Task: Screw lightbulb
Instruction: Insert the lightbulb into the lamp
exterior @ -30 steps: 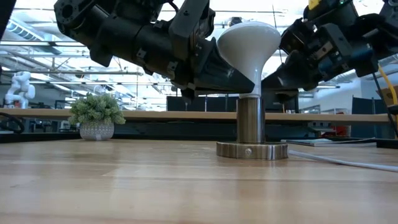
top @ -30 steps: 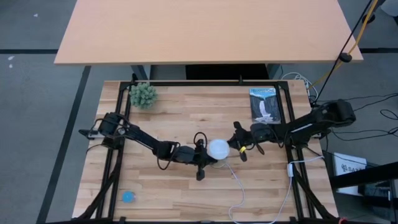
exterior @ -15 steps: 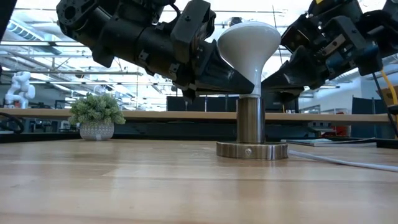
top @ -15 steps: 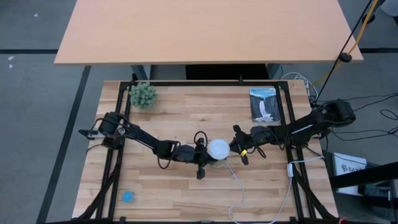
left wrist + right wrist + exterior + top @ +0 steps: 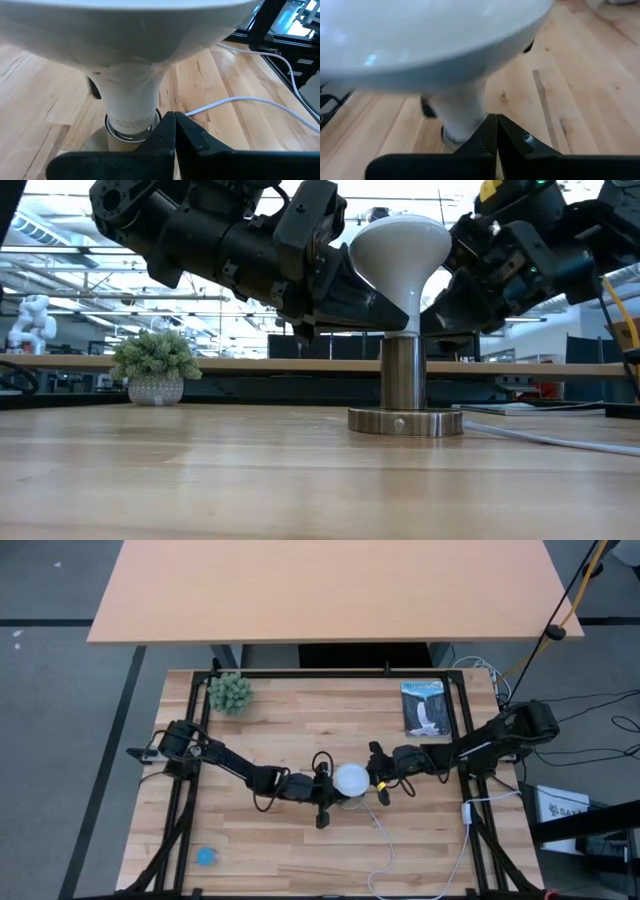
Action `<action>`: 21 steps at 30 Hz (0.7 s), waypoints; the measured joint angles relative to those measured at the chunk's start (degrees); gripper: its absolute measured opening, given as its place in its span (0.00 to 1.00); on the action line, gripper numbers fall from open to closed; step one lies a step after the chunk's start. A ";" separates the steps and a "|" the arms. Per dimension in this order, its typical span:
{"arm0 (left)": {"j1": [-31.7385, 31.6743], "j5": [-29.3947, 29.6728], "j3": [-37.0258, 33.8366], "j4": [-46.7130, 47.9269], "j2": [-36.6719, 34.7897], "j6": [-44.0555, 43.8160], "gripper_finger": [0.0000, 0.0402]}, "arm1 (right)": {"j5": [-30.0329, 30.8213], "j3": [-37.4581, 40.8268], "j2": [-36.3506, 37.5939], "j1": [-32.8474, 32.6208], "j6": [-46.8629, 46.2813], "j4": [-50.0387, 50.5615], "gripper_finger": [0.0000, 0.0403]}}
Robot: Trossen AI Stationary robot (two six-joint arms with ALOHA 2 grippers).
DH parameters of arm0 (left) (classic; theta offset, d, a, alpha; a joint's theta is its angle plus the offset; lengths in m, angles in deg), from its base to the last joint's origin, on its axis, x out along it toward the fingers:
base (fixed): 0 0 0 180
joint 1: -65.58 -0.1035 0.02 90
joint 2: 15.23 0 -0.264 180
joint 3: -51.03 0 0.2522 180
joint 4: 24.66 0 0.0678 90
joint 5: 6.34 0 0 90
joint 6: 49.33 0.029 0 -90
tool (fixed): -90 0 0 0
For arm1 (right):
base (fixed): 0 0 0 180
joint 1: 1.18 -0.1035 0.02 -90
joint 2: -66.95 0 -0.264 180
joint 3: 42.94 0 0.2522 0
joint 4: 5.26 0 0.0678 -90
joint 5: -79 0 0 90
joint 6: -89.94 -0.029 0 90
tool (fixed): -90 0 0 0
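The white lightbulb (image 5: 350, 779) stands upright, dome up, its narrow end in a metal socket post (image 5: 402, 370) on a round base (image 5: 405, 421) at the table's middle. My left gripper (image 5: 336, 789) is shut and comes level from the table's left, its tips by the bulb's neck (image 5: 131, 102). My right gripper (image 5: 368, 778) is shut and comes from the right, its tips by the neck's other side (image 5: 462, 107). Both also show in the low view, left (image 5: 396, 310) and right (image 5: 432, 310) of the neck. My left gripper's shut fingertips (image 5: 175, 120) stand level beside the bulb's neck just above the socket rim (image 5: 131, 131); I cannot tell whether they touch. My right gripper's shut fingertips (image 5: 496, 122) stand beside the neck from the opposite side; I cannot tell whether they touch.
A white cord (image 5: 385, 840) runs from the socket base toward the table's near edge. A small potted plant (image 5: 230, 692) stands at the far left, a printed card (image 5: 427, 708) lies at the far right, and a small blue thing (image 5: 206, 856) lies near the near left corner.
My right gripper has moved toward the table's left, closer to the bulb, staying shut. The bulb and my left gripper have kept still.
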 joint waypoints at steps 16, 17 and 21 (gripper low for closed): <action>-0.43 -0.15 0.00 0.52 -0.02 0.72 0.00 | -3.02 -0.65 -0.79 -0.76 -0.48 1.63 0.00; -0.45 -0.15 -0.01 0.61 -0.05 0.72 0.00 | -3.03 -0.65 -0.78 -0.80 -0.49 1.84 0.00; -0.43 -0.17 0.00 1.42 -0.09 0.70 0.00 | -3.02 -0.65 -0.78 -1.08 -0.50 2.12 0.00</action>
